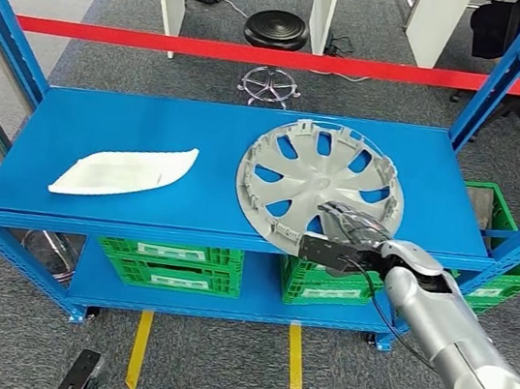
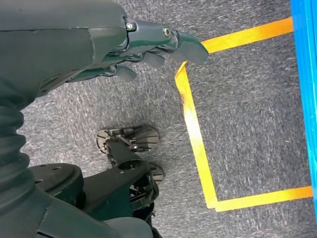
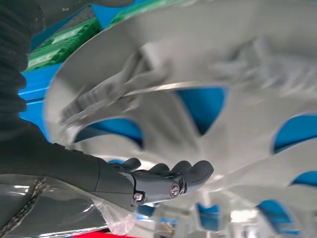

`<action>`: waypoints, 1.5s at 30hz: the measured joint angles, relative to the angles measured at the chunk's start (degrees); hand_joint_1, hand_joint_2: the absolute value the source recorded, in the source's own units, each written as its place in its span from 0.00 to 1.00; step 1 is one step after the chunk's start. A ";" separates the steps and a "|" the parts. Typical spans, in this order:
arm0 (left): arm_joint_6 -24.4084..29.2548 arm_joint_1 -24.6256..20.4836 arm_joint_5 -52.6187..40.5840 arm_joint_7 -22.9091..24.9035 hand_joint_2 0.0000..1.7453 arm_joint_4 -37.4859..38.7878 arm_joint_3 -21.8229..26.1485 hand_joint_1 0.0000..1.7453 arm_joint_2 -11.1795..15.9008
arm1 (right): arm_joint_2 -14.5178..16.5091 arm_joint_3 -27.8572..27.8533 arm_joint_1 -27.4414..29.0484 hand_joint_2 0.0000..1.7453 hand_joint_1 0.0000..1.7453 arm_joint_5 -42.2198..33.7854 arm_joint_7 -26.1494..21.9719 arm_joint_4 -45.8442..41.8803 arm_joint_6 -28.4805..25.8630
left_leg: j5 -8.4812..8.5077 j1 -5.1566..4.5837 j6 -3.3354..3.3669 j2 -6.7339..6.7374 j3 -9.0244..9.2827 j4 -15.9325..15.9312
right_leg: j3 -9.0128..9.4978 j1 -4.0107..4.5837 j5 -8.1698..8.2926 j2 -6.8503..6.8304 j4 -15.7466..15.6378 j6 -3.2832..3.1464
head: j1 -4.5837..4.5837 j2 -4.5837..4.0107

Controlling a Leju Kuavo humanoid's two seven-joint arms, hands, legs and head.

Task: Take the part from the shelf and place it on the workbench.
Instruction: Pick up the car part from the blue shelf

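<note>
Carpet (image 1: 36, 337), grey, surrounds the blue shelf (image 1: 142, 123); my right hand (image 1: 342, 238) is over the wheel cover's (image 1: 318, 179) rim, left hand (image 2: 149, 49) empty, fingers loosely apart.

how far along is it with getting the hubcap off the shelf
Early. Done: the right hand has reached the hubcap at its near rim. In hand: the grasp; it has not closed yet. Left: lifting it off the blue shelf and carrying it to the workbench. The left hand hangs idle.
</note>
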 joint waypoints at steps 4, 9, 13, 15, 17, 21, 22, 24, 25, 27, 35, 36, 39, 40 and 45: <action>-0.01 -0.04 -0.01 0.07 1.00 0.02 -0.25 0.00 0.02 | 1.38 1.90 -0.27 1.00 0.00 -0.56 0.74 0.87 -0.19 | 0.02 0.00 -0.01 0.00 0.00 0.00 | 0.00 0.00 0.00 0.00 0.00 0.00 | -0.01 0.00; 0.01 -0.04 0.07 0.18 1.00 0.02 -0.57 0.00 0.07 | 2.10 3.15 -0.91 1.00 0.62 -0.57 2.52 3.42 -1.86 | 0.03 0.00 -0.01 0.00 0.00 0.00 | 0.00 0.00 0.00 0.00 0.00 0.00 | 0.00 0.00; 0.19 -0.03 0.40 0.31 1.00 0.02 -0.63 0.00 0.10 | 2.30 4.02 -1.79 1.00 1.00 1.94 4.58 6.94 -5.06 | 0.04 0.00 0.00 0.00 0.01 0.01 | 0.02 -0.01 0.01 -0.01 -0.01 0.00 | 0.00 0.00; 0.25 -0.03 0.60 0.32 1.00 0.02 -0.64 0.00 0.10 | 2.37 4.39 -2.03 1.00 1.00 3.51 5.69 8.37 -6.02 | 0.05 0.00 0.01 0.00 0.02 0.01 | 0.02 -0.01 0.04 0.00 -0.01 0.00 | 0.01 0.00; 0.27 -0.02 0.73 0.32 1.00 0.02 -0.64 0.00 0.10 | 2.39 4.85 -2.33 1.00 1.00 5.08 6.70 9.41 -6.75 | 0.06 0.00 0.00 0.01 0.03 0.01 | 0.02 -0.01 0.08 0.04 -0.01 0.01 | 0.01 0.00; 0.38 -0.06 0.90 0.32 1.00 0.02 -0.65 0.00 0.10 | 2.52 5.98 -3.05 1.00 1.00 8.28 8.22 10.37 -7.70 | 0.11 0.00 -0.02 0.05 0.09 0.02 | 0.04 -0.01 0.15 0.10 -0.01 0.00 | -0.01 0.00; 0.42 -0.07 0.95 0.32 1.00 0.02 -0.66 0.00 0.10 | 2.60 6.27 -3.17 1.00 1.00 9.07 8.56 10.45 -7.80 | 0.13 0.00 -0.03 0.05 0.10 0.02 | 0.05 0.00 0.16 0.10 -0.01 -0.01 | -0.01 0.00; 0.45 -0.07 1.12 0.31 1.00 0.02 -0.66 0.00 0.10 | 2.79 6.94 -3.39 1.00 1.00 10.63 9.11 10.49 -7.91 | 0.20 0.00 -0.03 0.05 0.11 0.02 | 0.05 0.00 0.20 0.09 -0.01 -0.03 | -0.01 0.00; 0.45 -0.08 1.23 0.28 1.00 0.02 -0.66 0.00 0.10 | 2.91 7.26 -3.48 1.00 1.00 11.47 9.33 10.49 -8.01 | 0.24 0.00 -0.03 0.05 0.10 0.02 | 0.05 0.00 0.23 0.08 -0.01 -0.03 | -0.01 0.00; 0.45 -0.08 1.43 0.14 1.00 0.02 -0.66 0.00 0.10 | 3.11 7.85 -3.56 1.00 1.00 13.03 9.64 10.43 -8.47 | 0.32 0.00 -0.03 0.05 0.09 0.02 | 0.04 0.00 0.30 0.06 -0.01 -0.02 | -0.01 0.00; -0.28 0.06 3.68 -1.55 1.00 0.02 -0.63 0.00 0.15 | 2.73 8.80 -2.27 1.00 1.00 17.69 11.56 3.08 -11.89 | 0.49 0.00 -0.06 0.07 -0.05 0.02 | -0.14 0.00 0.49 0.10 0.01 -0.07 | 0.00 0.00; -0.78 0.11 4.44 -2.03 1.00 0.02 -0.55 0.00 0.16 | 2.40 8.80 -1.84 1.00 1.00 18.30 11.66 1.25 -12.23 | 0.51 0.00 -0.05 0.06 -0.09 0.02 | -0.17 0.00 0.50 0.09 0.01 -0.06 | 0.00 0.00; -2.97 0.33 6.95 -3.57 1.00 0.02 0.28 0.00 0.20 | 0.88 8.80 0.05 1.00 1.00 20.93 11.98 -6.60 -13.18 | 0.55 0.00 -0.04 0.06 -0.31 0.02 | -0.39 0.00 0.53 0.08 0.05 -0.05 | 0.01 0.00; -3.52 0.40 7.49 -3.89 1.00 0.02 0.62 0.00 0.21 | 0.24 8.80 0.79 1.00 1.00 21.98 12.25 -9.85 -13.29 | 0.55 0.00 -0.04 0.07 -0.39 0.03 | -0.48 0.00 0.54 0.10 0.06 -0.05 | 0.00 0.00; -3.68 0.58 7.99 -4.37 1.00 0.02 1.52 0.00 0.28 | -2.80 9.06 4.91 1.00 1.00 27.05 13.81 -25.95 -14.53 | 0.54 0.01 -0.04 0.06 -0.66 0.04 | -0.76 0.00 0.53 0.09 0.07 -0.05 | -0.01 0.00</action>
